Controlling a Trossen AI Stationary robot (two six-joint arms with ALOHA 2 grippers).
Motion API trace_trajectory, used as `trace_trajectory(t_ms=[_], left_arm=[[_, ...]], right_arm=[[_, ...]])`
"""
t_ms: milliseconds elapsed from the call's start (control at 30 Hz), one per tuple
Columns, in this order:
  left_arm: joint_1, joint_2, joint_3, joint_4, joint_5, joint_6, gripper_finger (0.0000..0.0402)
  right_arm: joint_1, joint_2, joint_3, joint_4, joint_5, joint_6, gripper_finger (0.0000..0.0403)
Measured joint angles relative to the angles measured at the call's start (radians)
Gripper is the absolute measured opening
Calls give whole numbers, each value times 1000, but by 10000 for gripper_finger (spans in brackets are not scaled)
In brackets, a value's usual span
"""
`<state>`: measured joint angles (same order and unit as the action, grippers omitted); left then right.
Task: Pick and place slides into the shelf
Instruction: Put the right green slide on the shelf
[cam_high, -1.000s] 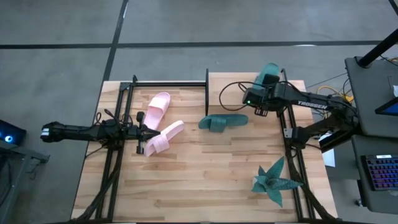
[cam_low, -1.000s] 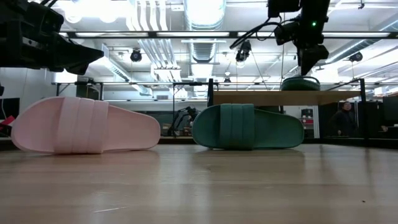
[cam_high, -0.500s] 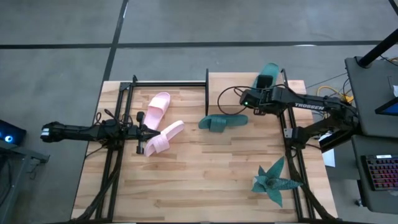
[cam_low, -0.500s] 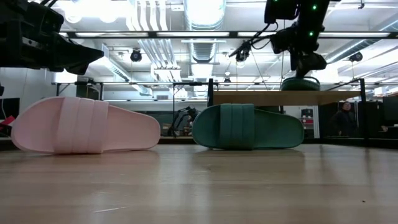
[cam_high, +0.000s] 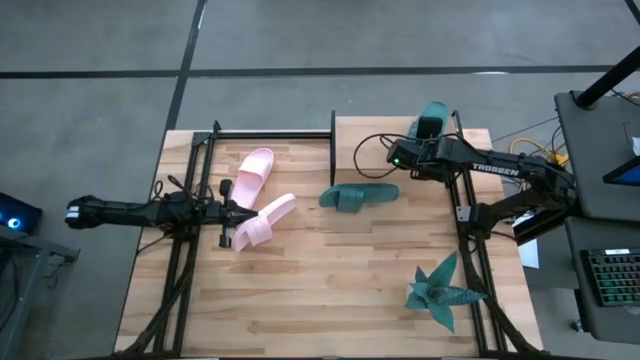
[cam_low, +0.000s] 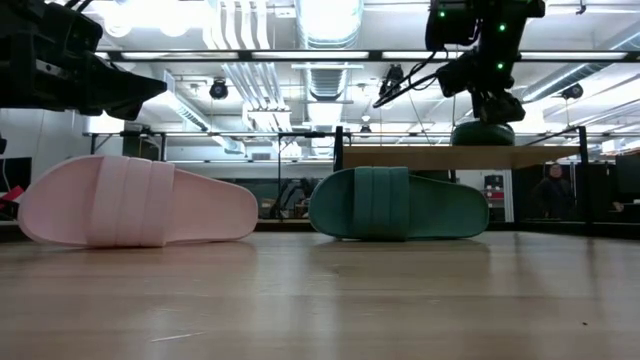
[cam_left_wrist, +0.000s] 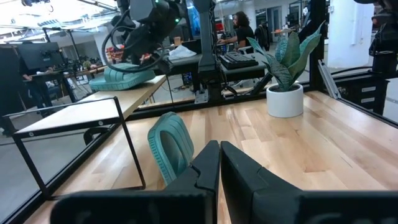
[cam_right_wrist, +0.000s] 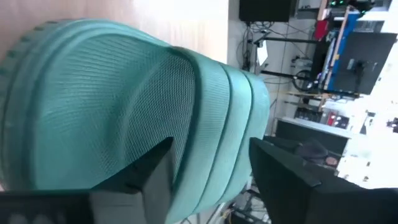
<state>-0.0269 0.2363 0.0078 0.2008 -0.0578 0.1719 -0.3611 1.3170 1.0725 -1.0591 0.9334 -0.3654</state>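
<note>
- Step in hand, by judgement: one teal slide (cam_high: 432, 118) lies on the shelf (cam_high: 370, 128) at its right end; release looks complete.
- Right hand (cam_high: 428, 129) sits above that slide, fingers parted, gripping nothing; contact cannot be confirmed.
- Second teal slide (cam_high: 357, 196) lies on the surface (cam_high: 330, 290) just in front of the shelf.
- Pink slides (cam_high: 256, 197) lie near the left hand (cam_high: 228, 213), whose fingers are closed and empty.
- Next move calls for closing the right hand on the placed slide, then shifting it further right.

One teal slide (cam_high: 433, 117) on shelf (cam_high: 380, 128)
</note>
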Motion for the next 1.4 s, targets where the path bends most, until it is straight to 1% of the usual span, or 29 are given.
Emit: trace_trajectory(t_ms=[167,300,400,500,633,767,933,1033,1167,1233,1400], left_arm=[[0,0,0,0,0,0,0],[0,0,0,0,0,0,0],[1,0,0,0,0,0,0],[1,0,0,0,0,0,0],[1,0,0,0,0,0,0],[0,0,0,0,0,0,0],[0,0,0,0,0,0,0],[0,0,0,0,0,0,0],[0,0,0,0,0,0,0],[0,0,0,0,0,0,0],[0,0,0,0,0,0,0]], right_arm=[[0,0,0,1,-1,-12,125],[0,0,0,-6,-40,-18,73],[0,-1,0,-23,-39,-38,40],[-1,-10,0,-50,-39,-72,17],[-2,-49,3,-90,-43,-88,13],[-2,-115,9,-135,-64,-107,13],[-2,-213,11,-147,-197,-175,13],[-2,-257,11,-168,-208,-182,13],[-2,-292,10,-236,-212,-174,13],[-2,-299,9,-269,-232,-169,13],[-9,-298,-20,-270,-285,-158,13]])
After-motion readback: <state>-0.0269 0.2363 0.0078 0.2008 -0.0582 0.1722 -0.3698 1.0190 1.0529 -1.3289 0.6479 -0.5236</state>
